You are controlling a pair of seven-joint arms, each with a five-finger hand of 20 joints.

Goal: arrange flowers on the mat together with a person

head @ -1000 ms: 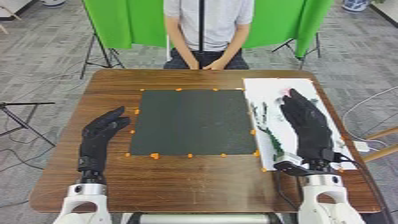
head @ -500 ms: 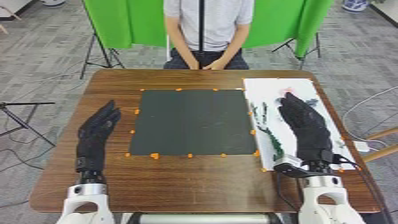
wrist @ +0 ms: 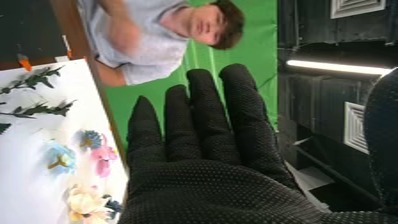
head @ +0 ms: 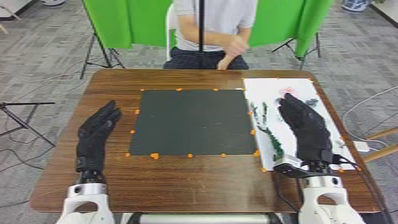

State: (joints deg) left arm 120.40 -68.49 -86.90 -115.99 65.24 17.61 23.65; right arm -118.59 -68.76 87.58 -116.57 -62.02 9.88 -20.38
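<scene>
Well, right robot hand [head: 306, 122] outstretched, fingers straight.

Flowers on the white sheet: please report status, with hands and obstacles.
Left hand open, left of dark mat. Flowers on sheet. Open right hand over sheet, partly blocking head view.

Beyond both the left hand [head: 96, 131] and the right hand [head: 304, 127], a green cloth backdrop [head: 131, 22] hangs over grey flooring [head: 49, 60]. A black tripod [head: 27, 104] stands outward of the left hand. Past the right, a tube light [wrist: 338, 66] glows on the dark ceiling [wrist: 315, 112].
</scene>
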